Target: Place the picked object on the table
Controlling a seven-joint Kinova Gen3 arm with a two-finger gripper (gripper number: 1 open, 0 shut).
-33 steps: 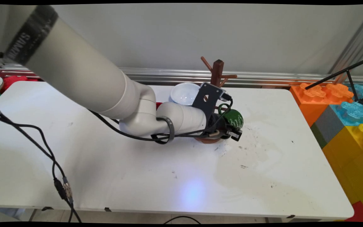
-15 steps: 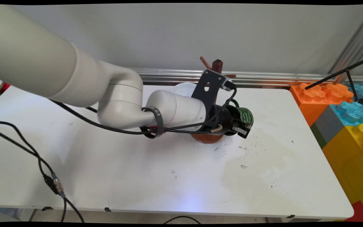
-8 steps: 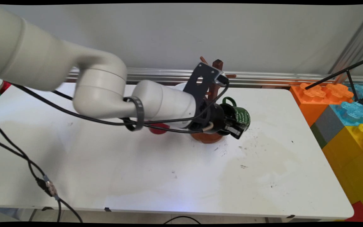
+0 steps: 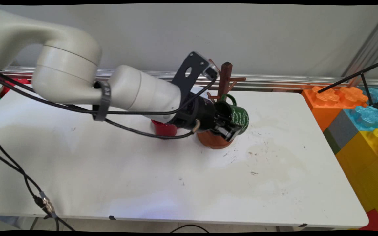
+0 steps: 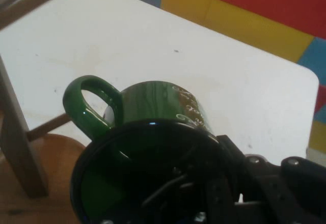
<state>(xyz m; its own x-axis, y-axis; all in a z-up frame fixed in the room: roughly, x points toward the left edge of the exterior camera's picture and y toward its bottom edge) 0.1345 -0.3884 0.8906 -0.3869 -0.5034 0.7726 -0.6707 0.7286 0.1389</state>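
Since half a second ago, gripper [image 4: 229, 128] and green mug [image 4: 238, 118] shifted left and slightly up, closer to the mug tree's post [image 4: 224, 78]; wrist pitched higher. Fingers clamped on the mug's rim, one inside the mouth, one outside. Mug held off the table on its side, mouth toward the arm, white lettering on the wall facing right. Its handle [image 5: 87, 104] points at the wooden mug tree [image 5: 18, 147], just beside a lower peg; contact can't be confirmed. Mug hangs above the tree's round brown base [image 4: 212, 140]. Red cup [image 4: 164, 128] stands on the white table [image 4: 274, 183] left of the base, partly behind the wrist. Big coloured toy bricks [image 4: 361, 121] stacked off the table's right edge.
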